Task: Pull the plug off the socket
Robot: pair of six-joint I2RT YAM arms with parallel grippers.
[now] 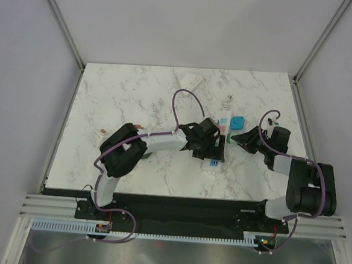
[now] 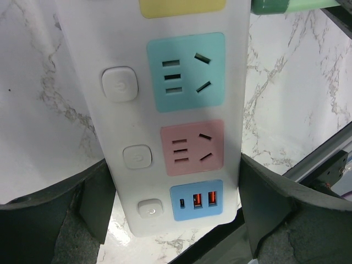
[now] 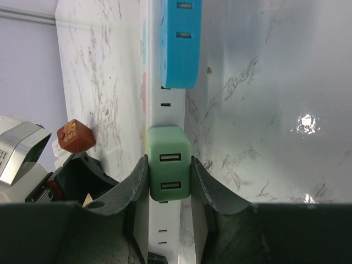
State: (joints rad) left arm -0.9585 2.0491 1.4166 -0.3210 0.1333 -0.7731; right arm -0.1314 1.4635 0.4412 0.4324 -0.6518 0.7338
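Sideways, the right pincer pinches the green plug; left pincer spread.

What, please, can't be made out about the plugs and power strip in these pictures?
- Top view: the green plug is partly hidden behind the right gripper's fingers.
- Right wrist view: its prongs are hidden by its body and the right gripper.
- Left wrist view: the power strip is cut off at the top edge.

Bright even light, marble glare
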